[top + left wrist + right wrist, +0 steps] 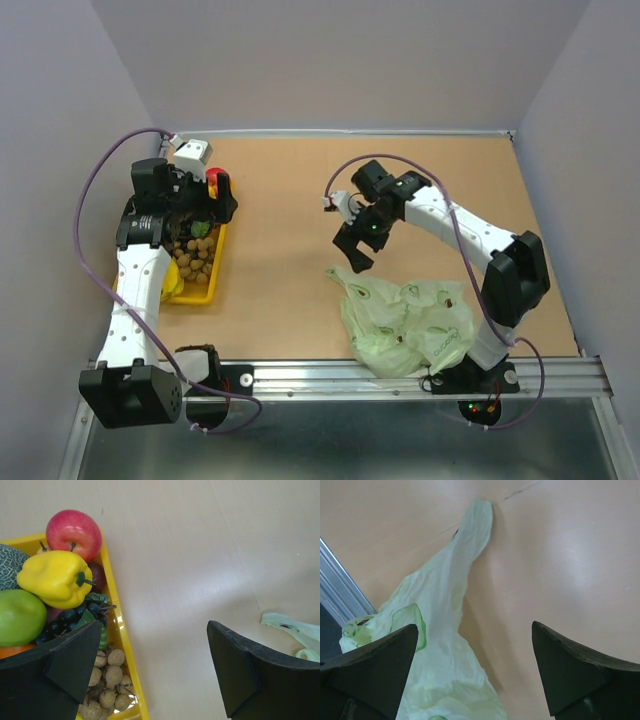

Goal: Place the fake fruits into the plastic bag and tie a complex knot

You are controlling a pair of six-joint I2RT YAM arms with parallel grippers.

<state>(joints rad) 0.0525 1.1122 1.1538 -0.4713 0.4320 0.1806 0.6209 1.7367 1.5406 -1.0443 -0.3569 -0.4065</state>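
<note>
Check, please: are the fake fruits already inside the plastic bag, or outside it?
Outside. The fake fruits are piled in the yellow tray at the left; the plastic bag lies crumpled on the table, apart from it.

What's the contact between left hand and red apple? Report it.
Apart. Left wrist view: the yellow pepper and grapes lie between the red apple and the left hand.
</note>
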